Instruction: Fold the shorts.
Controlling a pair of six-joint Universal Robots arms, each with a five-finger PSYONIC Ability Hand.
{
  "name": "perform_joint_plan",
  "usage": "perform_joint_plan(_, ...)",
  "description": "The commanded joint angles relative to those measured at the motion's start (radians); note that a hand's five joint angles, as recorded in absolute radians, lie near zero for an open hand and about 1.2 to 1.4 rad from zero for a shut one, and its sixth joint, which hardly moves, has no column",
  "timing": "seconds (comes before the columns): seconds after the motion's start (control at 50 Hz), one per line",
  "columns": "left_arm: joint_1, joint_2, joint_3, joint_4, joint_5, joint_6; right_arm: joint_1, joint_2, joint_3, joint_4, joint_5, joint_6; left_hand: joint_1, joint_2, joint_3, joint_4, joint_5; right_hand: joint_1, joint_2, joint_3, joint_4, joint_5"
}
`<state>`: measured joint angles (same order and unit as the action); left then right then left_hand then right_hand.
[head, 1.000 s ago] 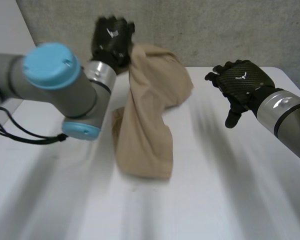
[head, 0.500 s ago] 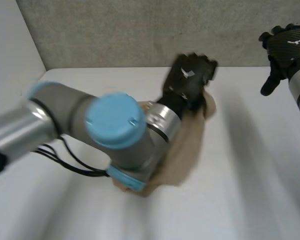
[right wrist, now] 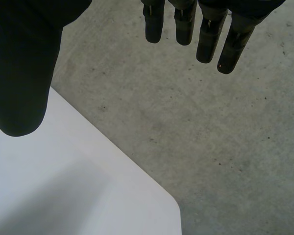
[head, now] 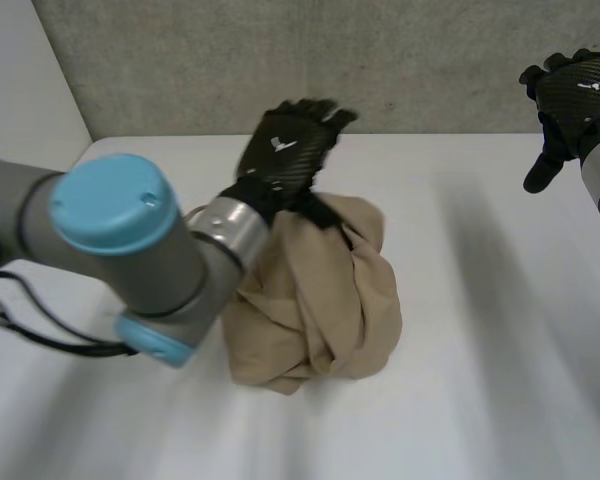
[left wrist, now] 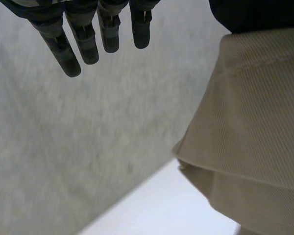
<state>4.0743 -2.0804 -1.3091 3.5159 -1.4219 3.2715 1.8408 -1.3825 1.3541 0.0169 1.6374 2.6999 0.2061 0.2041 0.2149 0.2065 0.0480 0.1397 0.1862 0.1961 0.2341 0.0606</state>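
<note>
Fingers (left wrist: pixel 71 54) of the left hand (head: pixel 285 145) straight and spread, closed on nothing, in the upper middle of the head view at the end of the grey left arm (head: pixel 110 235). Thumb resting against the top of the shorts (head: pixel 320 295), with no cloth visibly pinched. Tan shorts bunched in a rumpled heap on the white table (head: pixel 500 400), at the centre of the head view, just under the left wrist. In the left wrist view, ribbed tan folds of the shorts (left wrist: pixel 255 127) beside the hand, under its thumb, and a grey floor (left wrist: pixel 88 147) beyond the fingertips. Right hand (head: pixel 578 95) at the upper right of the head view, well apart from the shorts. Its fingers (right wrist: pixel 186 24) straight and loose, thumb set apart, holding nothing, near a rounded corner of the table (right wrist: pixel 63 191).
</note>
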Motion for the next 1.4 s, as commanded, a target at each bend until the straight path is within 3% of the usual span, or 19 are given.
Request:
perform_joint_plan(0.02, 0.116, 0.031, -0.094, -0.195, 0.09, 0.0, 0.003, 0.002, 0.006, 0.0, -0.02, 0.0, -0.007, -0.005, -0.016, -0.008, -0.024, 0.035, -0.012, -0.022, -0.06, -0.061)
perform_joint_plan(0.32, 0.185, 0.025, -0.091, -0.301, 0.109, 0.028, 0.029, 0.034, 0.043, 0.0, -0.074, -0.012, -0.004, -0.002, -0.013, -0.005, -0.021, 0.035, -0.012, -0.022, -0.06, -0.061)
perform_joint_plan(0.48, 0.296, 0.029, -0.045, -0.35, 0.11, 0.197, 0.041, 0.048, 0.045, 0.0, -0.074, -0.015, -0.007, -0.005, -0.016, -0.008, -0.024, 0.035, -0.012, -0.022, -0.06, -0.061)
perform_joint_plan(0.7, 0.425, 0.026, 0.047, -0.554, 0.129, 0.376, 0.118, 0.082, 0.049, -0.003, -0.099, -0.014, 0.007, 0.009, -0.001, 0.007, -0.009, 0.035, -0.012, -0.022, -0.06, -0.061)
perform_joint_plan(0.8, 0.429, 0.029, 0.008, -0.572, 0.06, 0.566, 0.133, 0.123, 0.04, 0.0, -0.125, -0.011, 0.046, 0.048, 0.037, 0.045, 0.029, 0.035, -0.012, -0.022, -0.06, -0.061)
perform_joint_plan(0.86, 0.414, 0.036, -0.016, -0.571, 0.012, 0.612, 0.162, 0.143, 0.037, 0.001, -0.152, -0.006, 0.04, 0.042, 0.031, 0.039, 0.023, 0.035, -0.012, -0.022, -0.06, -0.061)
perform_joint_plan(0.98, 0.339, 0.06, -0.021, -0.572, 0.008, 0.554, 0.215, 0.216, 0.023, -0.005, -0.221, 0.001, 0.04, 0.042, 0.031, 0.039, 0.023, 0.035, -0.012, -0.022, -0.06, -0.061)
perform_joint_plan(1.08, 0.281, 0.071, -0.061, -0.584, 0.008, 0.417, 0.251, 0.338, -0.049, -0.047, -0.28, 0.026, 0.04, 0.042, 0.031, 0.039, 0.023, 0.035, -0.012, -0.022, -0.06, -0.061)
perform_joint_plan(1.16, 0.244, 0.071, -0.085, -0.584, 0.001, 0.381, 0.265, 0.431, -0.122, -0.104, -0.314, 0.043, 0.06, 0.062, 0.051, 0.06, 0.044, 0.035, -0.012, -0.022, -0.06, -0.061)
perform_joint_plan(1.2, 0.236, 0.071, -0.093, -0.584, -0.002, 0.379, 0.267, 0.477, -0.157, -0.127, -0.314, 0.044, 0.124, 0.126, 0.116, 0.124, 0.108, 0.035, -0.012, -0.022, -0.06, -0.061)
perform_joint_plan(1.26, 0.232, 0.072, -0.105, -0.584, -0.002, 0.373, 0.267, 0.565, -0.233, -0.167, -0.312, 0.038, 0.514, 0.516, 0.505, 0.514, 0.498, 0.035, -0.012, -0.022, -0.06, -0.061)
perform_joint_plan(1.4, 0.232, 0.089, -0.11, -0.586, -0.003, 0.369, 0.279, 0.746, -0.392, -0.204, -0.329, -0.037, 1.104, 1.106, 1.095, 1.104, 1.088, 0.035, -0.012, -0.022, -0.06, -0.061)
